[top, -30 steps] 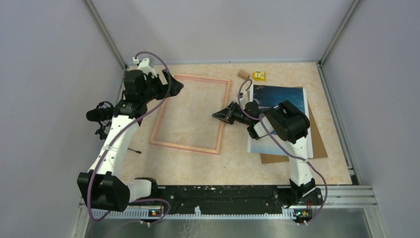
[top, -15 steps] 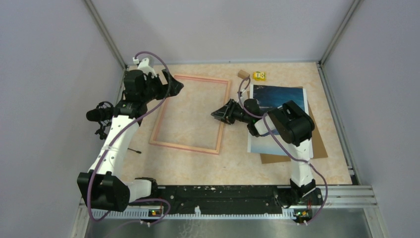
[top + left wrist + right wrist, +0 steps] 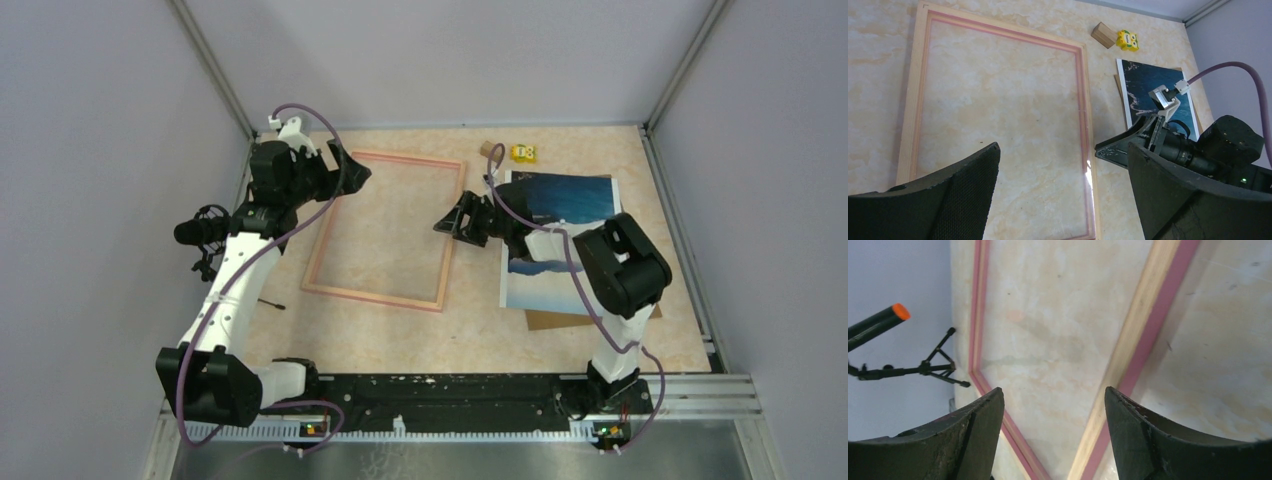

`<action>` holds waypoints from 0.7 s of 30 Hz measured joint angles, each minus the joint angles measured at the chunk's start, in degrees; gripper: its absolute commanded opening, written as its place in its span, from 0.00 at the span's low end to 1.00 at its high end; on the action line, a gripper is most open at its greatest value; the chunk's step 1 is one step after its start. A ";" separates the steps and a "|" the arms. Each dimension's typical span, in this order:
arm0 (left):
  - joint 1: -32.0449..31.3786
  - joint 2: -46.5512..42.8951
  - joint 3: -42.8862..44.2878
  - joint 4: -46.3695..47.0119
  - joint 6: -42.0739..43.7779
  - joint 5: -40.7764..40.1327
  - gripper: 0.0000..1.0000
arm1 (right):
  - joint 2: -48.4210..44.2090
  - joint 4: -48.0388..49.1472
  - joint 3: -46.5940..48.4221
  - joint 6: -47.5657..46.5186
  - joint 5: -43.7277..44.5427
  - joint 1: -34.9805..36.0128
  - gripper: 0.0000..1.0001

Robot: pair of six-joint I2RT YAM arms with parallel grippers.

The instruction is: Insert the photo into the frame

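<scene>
Black-padded and empty, the right gripper hung with its fingers parted above the right rail of the frame, flat on the bench. The left gripper gaped near its far-left corner. The photo, dark-blue sky paling to white, lay alongside on a brown backing board. Pinching one edge lightly and lowering it square between the rails looked wisest.

Robot lab, grey-walled cell, aluminium rails

Pale lavender walls enclose a beige marbled tabletop.
</scene>
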 measured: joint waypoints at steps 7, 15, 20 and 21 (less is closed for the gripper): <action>0.00 0.66 -0.04 0.13 -0.17 0.57 0.98 | -6.43 -9.94 0.00 -5.75 7.26 1.05 0.57; 0.00 0.98 -0.22 0.33 -0.20 1.09 0.99 | -5.55 -16.55 1.42 -7.78 15.08 5.81 0.34; 0.00 0.98 -0.22 0.44 -0.20 1.16 0.98 | -2.32 -20.31 5.18 -8.96 19.04 8.68 0.19; 0.00 0.98 -0.22 0.44 -0.20 1.20 0.98 | -2.10 -20.98 5.51 -9.11 19.76 8.92 0.17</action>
